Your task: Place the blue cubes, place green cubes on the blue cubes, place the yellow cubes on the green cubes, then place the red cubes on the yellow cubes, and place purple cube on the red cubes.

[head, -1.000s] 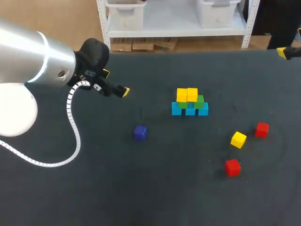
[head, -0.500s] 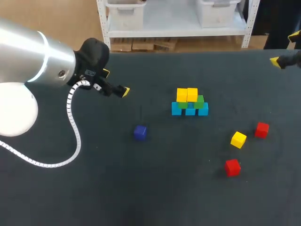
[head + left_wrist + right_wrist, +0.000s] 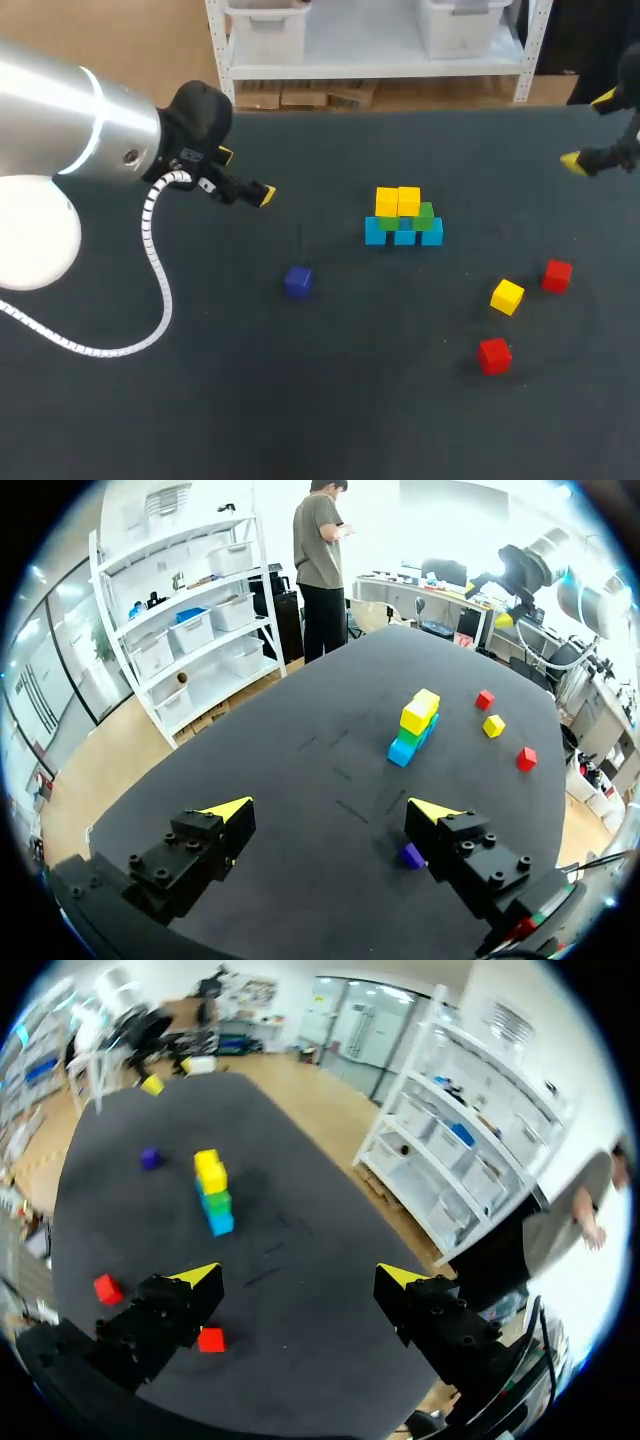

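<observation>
- Your right claw (image 3: pixel 587 130) hangs at the upper right edge of the frame, fingers apart and empty, well apart from every cube.
- The loose yellow cube (image 3: pixel 507 296) lies on the dark tabletop (image 3: pixel 200 400) at right of centre. The upper red cube (image 3: pixel 557 275) is near it on the right and the lower red cube (image 3: pixel 494 355) is below it.
- At centre, the row of light-blue cubes (image 3: pixel 403 234) carries the green cubes (image 3: pixel 425 213), with two yellow cubes (image 3: pixel 398 201) side by side on top.
- The yellow tier looks unfinished, so the loose yellow cube is probably your next pick, and the right claw is the nearer one.
- That cube sits turned on the tabletop. Rotate the wrist until the fingers face two flat sides, then descend straight down.
- Stay clear of the upper red cube as you come down.
- Your left claw (image 3: pixel 245 176) waits at upper left, fingers apart and empty. The small purple cube (image 3: pixel 297 282) lies below and to the right of it. Leave that one for last.
</observation>
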### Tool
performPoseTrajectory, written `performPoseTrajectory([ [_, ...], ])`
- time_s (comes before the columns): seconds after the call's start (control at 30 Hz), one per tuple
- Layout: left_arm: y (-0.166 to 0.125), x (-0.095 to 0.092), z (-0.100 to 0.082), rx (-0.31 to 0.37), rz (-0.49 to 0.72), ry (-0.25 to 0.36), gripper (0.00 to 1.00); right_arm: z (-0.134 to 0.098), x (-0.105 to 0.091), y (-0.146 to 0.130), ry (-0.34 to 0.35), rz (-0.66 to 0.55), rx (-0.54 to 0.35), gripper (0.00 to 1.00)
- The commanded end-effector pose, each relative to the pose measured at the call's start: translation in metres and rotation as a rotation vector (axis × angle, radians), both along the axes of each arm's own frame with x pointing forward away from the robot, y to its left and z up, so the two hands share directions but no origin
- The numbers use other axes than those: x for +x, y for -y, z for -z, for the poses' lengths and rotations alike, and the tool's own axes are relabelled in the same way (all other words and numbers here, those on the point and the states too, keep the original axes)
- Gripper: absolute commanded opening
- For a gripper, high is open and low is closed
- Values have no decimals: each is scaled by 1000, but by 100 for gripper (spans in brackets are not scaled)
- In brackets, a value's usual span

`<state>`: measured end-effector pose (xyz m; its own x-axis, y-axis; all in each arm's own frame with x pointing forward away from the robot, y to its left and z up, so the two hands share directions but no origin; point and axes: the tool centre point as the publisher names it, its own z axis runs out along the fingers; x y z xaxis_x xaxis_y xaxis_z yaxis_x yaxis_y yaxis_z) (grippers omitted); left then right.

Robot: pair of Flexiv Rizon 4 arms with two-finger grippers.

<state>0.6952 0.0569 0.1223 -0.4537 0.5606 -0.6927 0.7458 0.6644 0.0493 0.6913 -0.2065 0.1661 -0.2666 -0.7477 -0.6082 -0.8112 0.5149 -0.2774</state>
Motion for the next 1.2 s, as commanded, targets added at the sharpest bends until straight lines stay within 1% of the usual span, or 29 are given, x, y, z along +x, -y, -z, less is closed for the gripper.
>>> performPoseTrajectory([
  [0.03, -2, 0, 0, -6, 5, 1, 100, -2, -9, -17, -33, -87, -89, 100],
  [0.1, -2, 0, 0, -6, 5, 1, 100, -1, -15, -25, -34, -113, -154, 100],
  [0.23, -2, 0, 0, -6, 5, 1, 100, 5, -24, -35, -39, -149, -202, 100],
  [0.3, -2, 0, 0, -6, 5, 1, 100, 12, -29, -41, -51, -158, -225, 100],
  [0.47, -2, 0, 0, -6, 5, 1, 100, 24, -43, -52, -85, -183, -212, 100],
  [0.57, -2, 0, 0, -6, 5, 1, 100, 32, -54, -57, -110, -241, -217, 100],
  [0.63, -2, 0, 0, -6, 5, 1, 100, 34, -61, -57, -118, -271, -223, 100],
  [0.8, -2, 0, 0, -6, 5, 1, 100, 40, -74, -54, -159, -289, -235, 100],
  [0.87, -2, 0, 0, -6, 5, 1, 100, 40, -81, -55, -184, -292, -208, 100],
  [0.93, -2, 0, 0, -6, 5, 1, 100, 41, -88, -57, -193, -291, -202, 100],
  [1.1, -2, 0, 0, -6, 5, 1, 100, 51, -105, -60, -242, -299, -273, 100],
  [1.2, -2, 0, 0, -6, 5, 1, 100, 55, -111, -62, -267, -299, -312, 100],
])
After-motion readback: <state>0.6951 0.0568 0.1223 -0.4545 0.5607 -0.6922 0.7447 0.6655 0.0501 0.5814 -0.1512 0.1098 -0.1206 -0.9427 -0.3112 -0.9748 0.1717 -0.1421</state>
